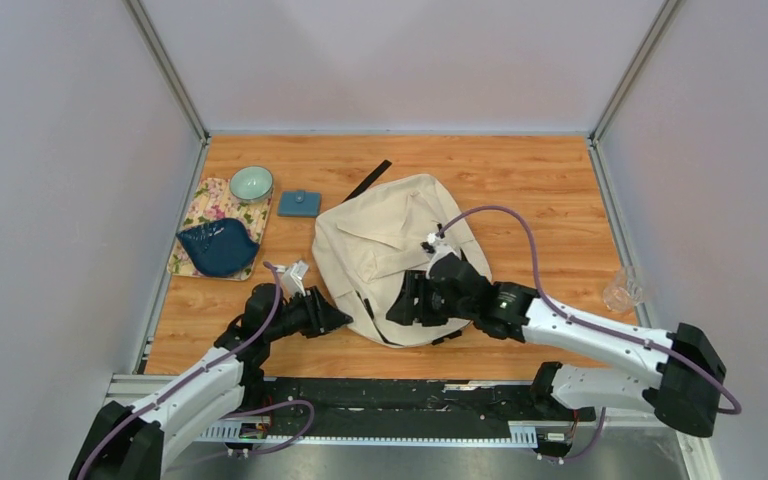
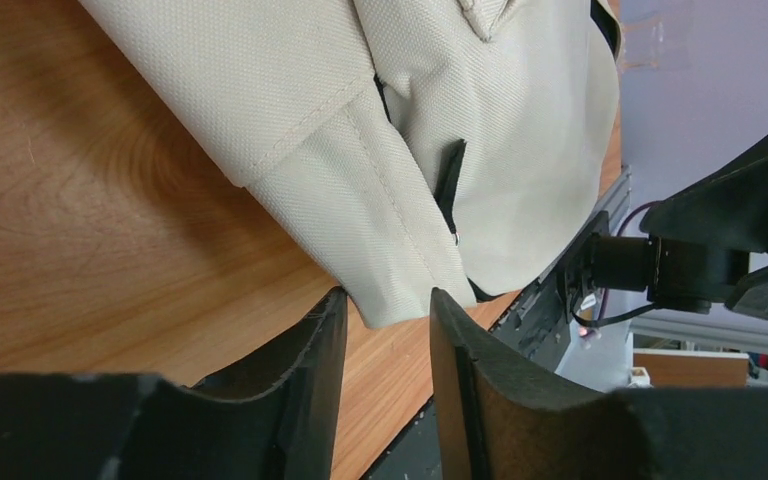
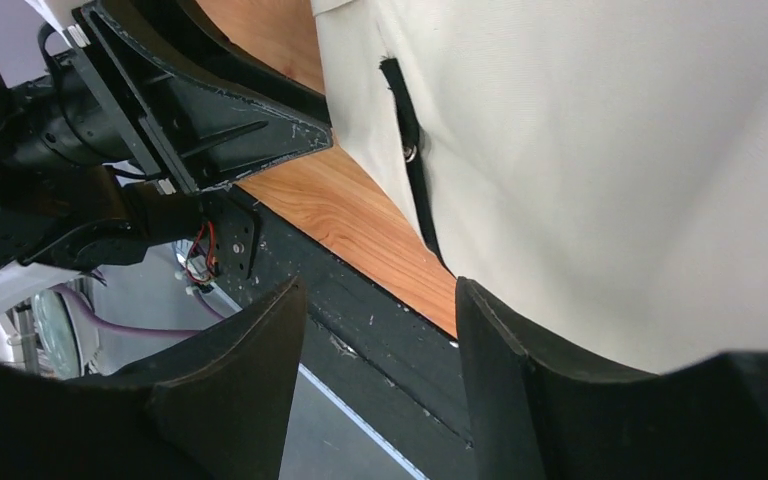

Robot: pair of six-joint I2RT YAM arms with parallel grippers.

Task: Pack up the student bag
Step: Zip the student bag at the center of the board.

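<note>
beside student bag [image 1: 380,240], left gripper [image 1: 345,320] (parted)

No text can be read — no label, brand, number or sign

Large cream-beige fabric student bag [image 1: 385,250], black zipper pulls on its side and a black strap trailing from its far end. Lying flat and slumped near the middle of the wooden surface [image 1: 550,190], reaching almost to that surface's near edge.
</note>
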